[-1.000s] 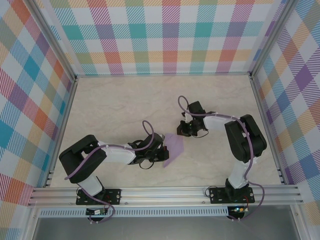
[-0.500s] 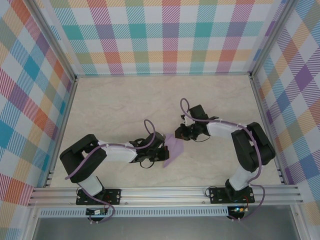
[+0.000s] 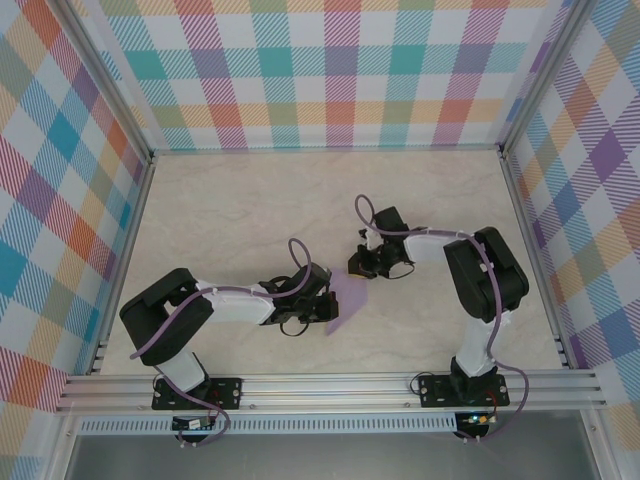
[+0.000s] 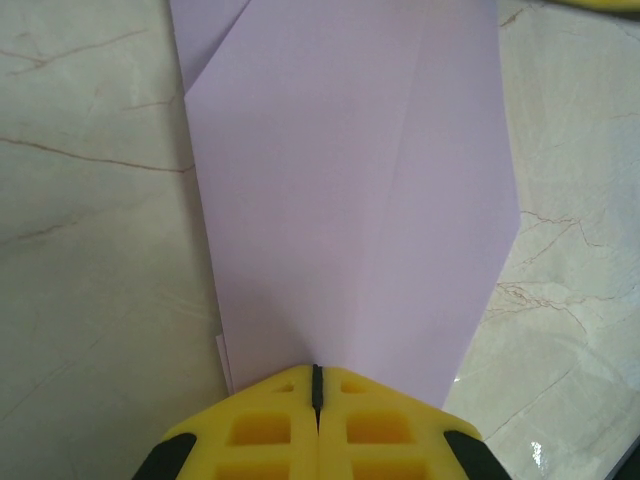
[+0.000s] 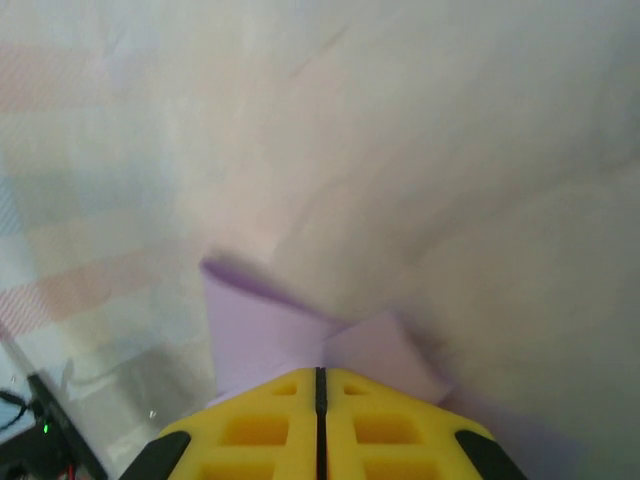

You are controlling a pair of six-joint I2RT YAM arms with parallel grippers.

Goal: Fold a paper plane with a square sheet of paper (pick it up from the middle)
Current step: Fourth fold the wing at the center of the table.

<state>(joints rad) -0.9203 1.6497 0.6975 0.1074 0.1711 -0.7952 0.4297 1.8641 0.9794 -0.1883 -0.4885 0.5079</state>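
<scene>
You have the paper (image 3: 345, 293) near the middle of the surface (image 3: 230, 210), stretched between your two hands. It is lilac and no longer a flat square. From the left wrist it (image 4: 350, 200) reads as a long folded shape that reaches away from the fingers. A faint crease runs lengthwise up it, the right edge bends at a blunt corner, and a second layer peeks out at the far left. A thin sliver of a lower layer also shows along its near left edge.

Your left hand (image 4: 316, 372) is closed, its yellow fingers pressed together on the near edge of the paper. Your right hand (image 5: 320, 374) is also closed, and it grips the far end, where a raised corner and a folded flap (image 5: 385, 355) show through some blur. Seen from above, the left hand (image 3: 322, 306) sits at the near end and the right hand (image 3: 358, 267) at the far end.
</scene>
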